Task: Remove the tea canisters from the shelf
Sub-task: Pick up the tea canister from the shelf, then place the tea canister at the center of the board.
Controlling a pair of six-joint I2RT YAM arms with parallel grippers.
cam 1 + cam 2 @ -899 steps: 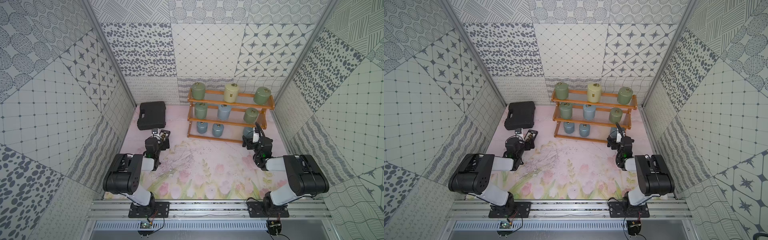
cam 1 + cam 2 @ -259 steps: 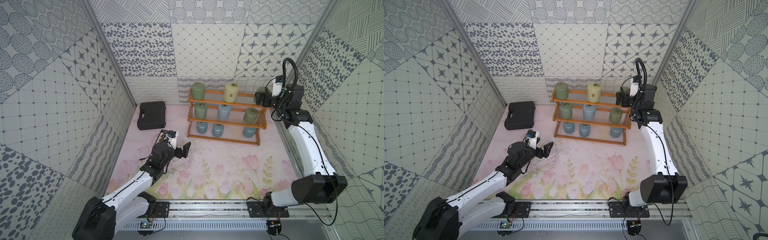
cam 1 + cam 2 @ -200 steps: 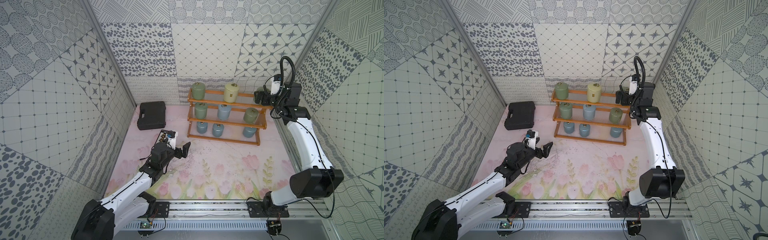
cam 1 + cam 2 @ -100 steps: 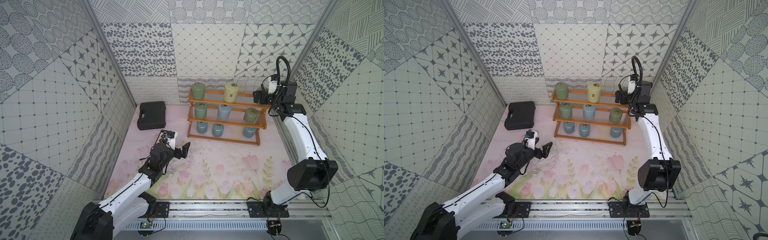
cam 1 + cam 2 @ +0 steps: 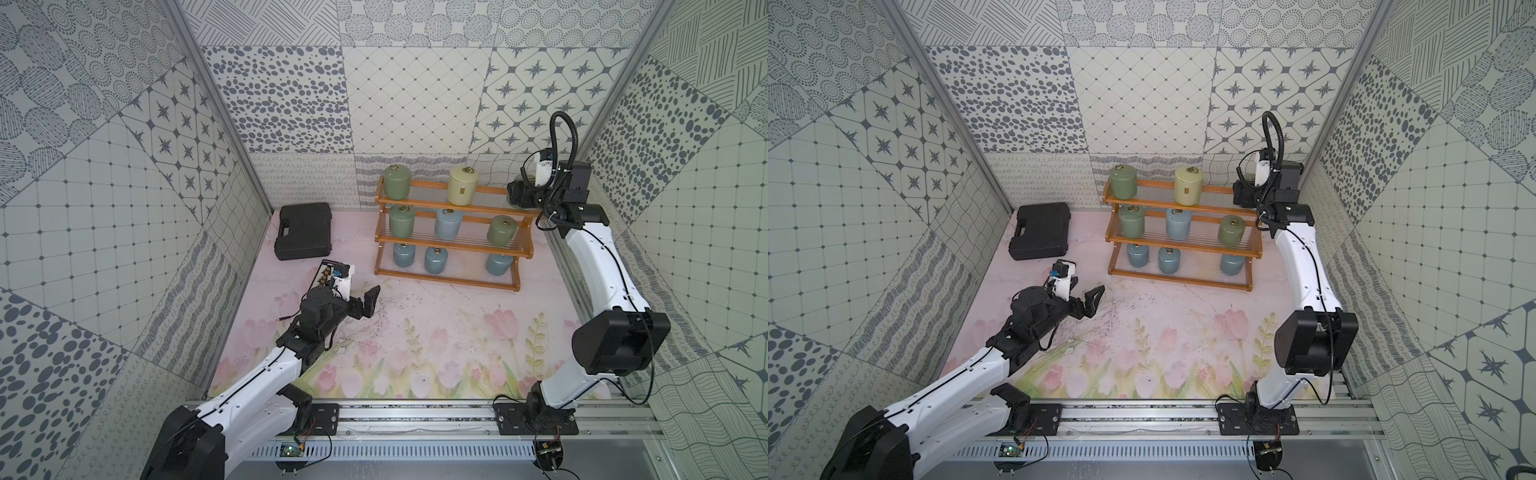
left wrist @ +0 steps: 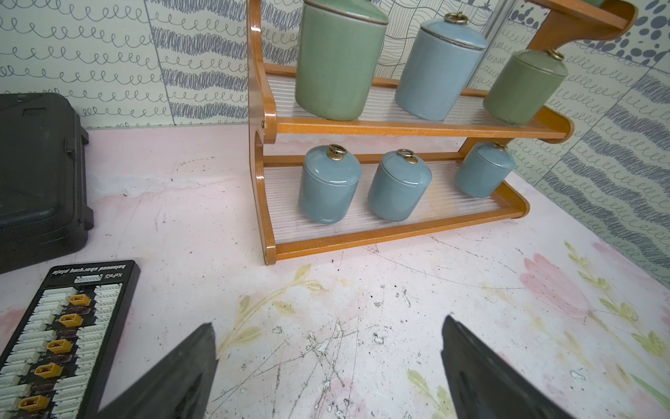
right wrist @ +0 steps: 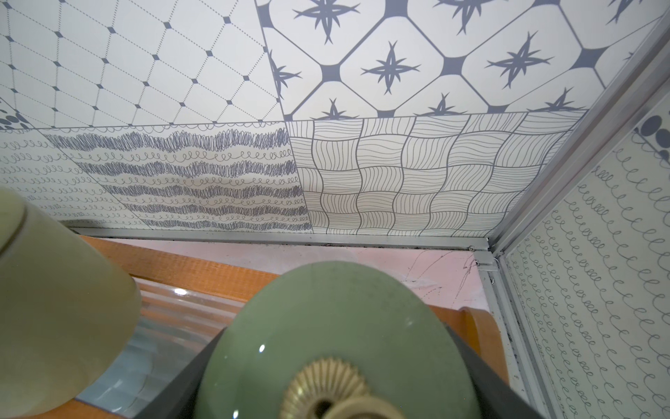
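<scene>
Nine tea canisters [image 5: 1178, 224] stand on the shelf [image 5: 446, 279] at the back of the desk [image 5: 436, 332], three to a tier. Three pale blue ones are on the lowest tier, and green, blue and green on the middle. On the top are a green one at the left end, the cream canister [image 5: 462, 188] in the middle and the end green canister [image 7: 326, 308] at the right. The right claw [image 5: 517, 195] reaches around that end green canister, its fingers [image 7: 489, 391] flanking the lid on both sides; whether they press it cannot be told. The left claw [image 6: 328, 323] hovers over the desk in front of the shelf, spread wide with nothing between its fingers. A charging board [image 6: 69, 326] lies beside it, and a black case [image 5: 305, 230] sits near the wall.
</scene>
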